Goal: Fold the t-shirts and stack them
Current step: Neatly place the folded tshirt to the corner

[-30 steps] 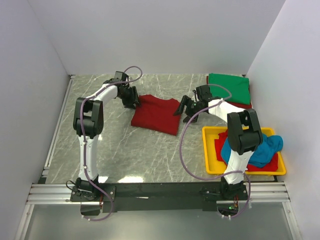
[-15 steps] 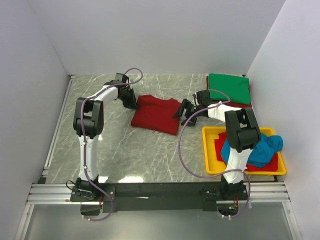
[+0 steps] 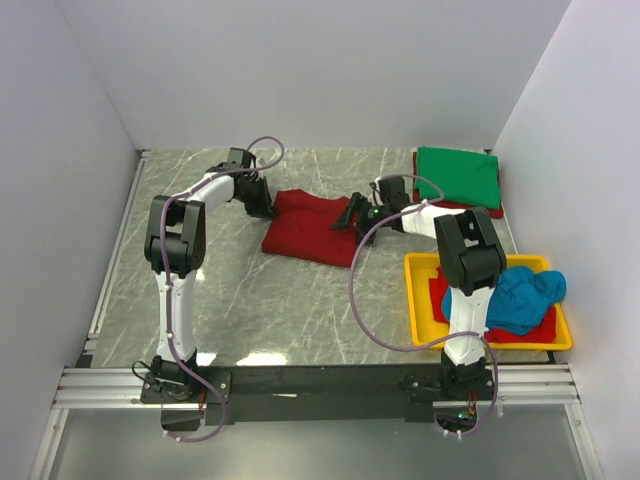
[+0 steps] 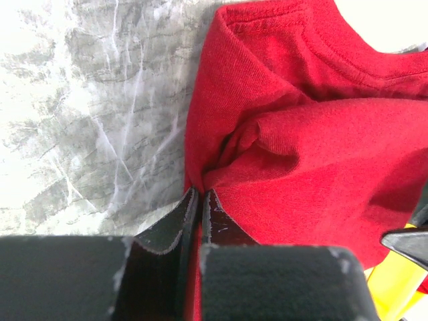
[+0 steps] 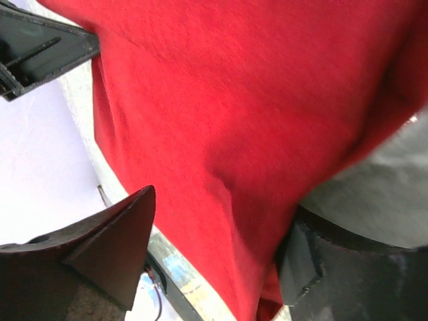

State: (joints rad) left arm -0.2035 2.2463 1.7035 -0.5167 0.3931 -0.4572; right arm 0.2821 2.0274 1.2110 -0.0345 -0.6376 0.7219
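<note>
A folded dark red t-shirt (image 3: 312, 228) lies mid-table. My left gripper (image 3: 265, 205) is at its left edge, jaws shut on a pinch of the red cloth (image 4: 199, 200), which bunches up just ahead of them. My right gripper (image 3: 350, 215) is at the shirt's right edge. Its fingers (image 5: 114, 241) stand wide apart, open, with the red t-shirt (image 5: 234, 100) lying between them. A folded green t-shirt (image 3: 457, 177) rests on another red one at the back right. A teal blue t-shirt (image 3: 520, 300) lies crumpled in the yellow tray.
The yellow tray (image 3: 415, 300) sits at the right front, with red cloth under the blue shirt. White walls close in the marble table on three sides. The right arm's cable loops over the table in front of the red shirt.
The left gripper has closed on the red shirt's left edge. The right gripper has moved left, from beside the shirt onto its right edge.
</note>
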